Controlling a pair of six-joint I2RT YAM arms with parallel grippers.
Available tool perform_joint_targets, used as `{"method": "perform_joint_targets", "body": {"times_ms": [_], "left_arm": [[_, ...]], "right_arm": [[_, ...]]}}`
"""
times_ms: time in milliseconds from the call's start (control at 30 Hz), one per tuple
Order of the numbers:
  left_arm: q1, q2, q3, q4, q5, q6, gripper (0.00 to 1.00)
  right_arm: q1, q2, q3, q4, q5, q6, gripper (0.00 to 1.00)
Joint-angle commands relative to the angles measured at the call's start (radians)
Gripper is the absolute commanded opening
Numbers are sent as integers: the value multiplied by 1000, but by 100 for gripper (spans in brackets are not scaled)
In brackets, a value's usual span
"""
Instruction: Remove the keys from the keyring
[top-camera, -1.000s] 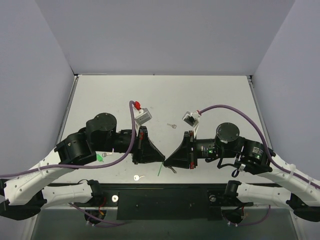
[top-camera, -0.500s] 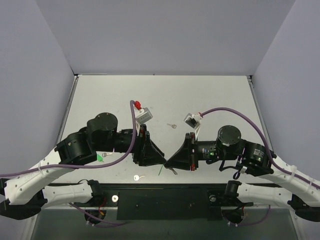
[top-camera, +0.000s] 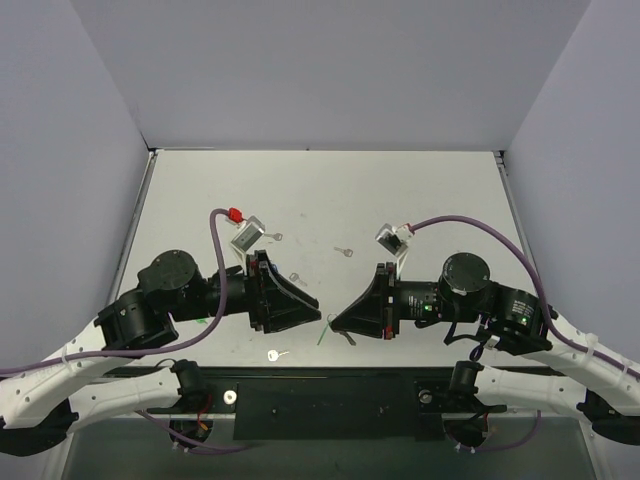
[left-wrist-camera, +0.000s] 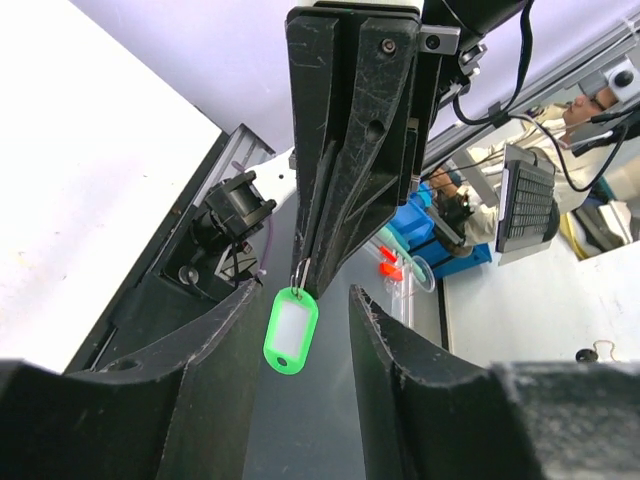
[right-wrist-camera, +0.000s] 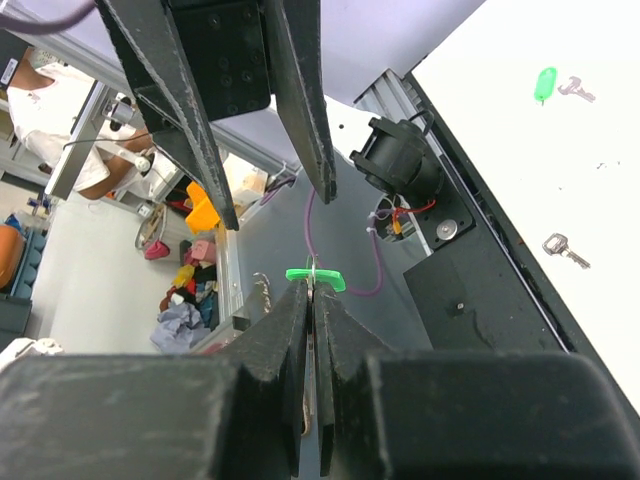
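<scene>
My right gripper (top-camera: 333, 322) is shut on the thin metal ring of the keyring (right-wrist-camera: 315, 277), whose light-green tag sticks out just past the fingertips. In the left wrist view that tag (left-wrist-camera: 291, 331) hangs from the right gripper's tips, level with my own fingertips. My left gripper (top-camera: 316, 316) faces it tip to tip, open, its fingers either side of the tag and touching nothing. Loose silver keys (top-camera: 276, 354) lie on the table, one near the front edge and another (top-camera: 345, 251) farther back. A grey key shows on the held ring.
Two more small keys (top-camera: 277, 237) (top-camera: 295, 278) lie behind the left arm. A brighter green tag (right-wrist-camera: 545, 84) with a key beside it rests on the table at the left. The black front rail (top-camera: 330, 395) runs below both grippers.
The left gripper has opened and the left arm has swung a little to the left. The right gripper stays shut on the ring and has hardly moved.
</scene>
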Motion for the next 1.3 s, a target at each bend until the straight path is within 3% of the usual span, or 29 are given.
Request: {"method": "perform_joint_targets", "body": {"times_ms": [0,967,1067,1133,1167,1267], "left_arm": [[-6,-45,-81,199,-43,-88,48],[-7,-27,-148,261,-9,-142,29],[-13,-21,-151,275,-4,-143,21],[-24,-14,-149,279,-4,-143,10],[-29,-8,-146,279,-4,-140,0],[-41,2,-138,272,-3,-134,0]], "right_arm": [[10,-9,25,80,27,1,0],[12,4,50,97,36,-9,0],[10,5,48,102,36,-8,0],[10,4,48,102,36,-9,0],[10,5,47,100,35,-8,0],[10,4,47,100,35,-9,0]]}}
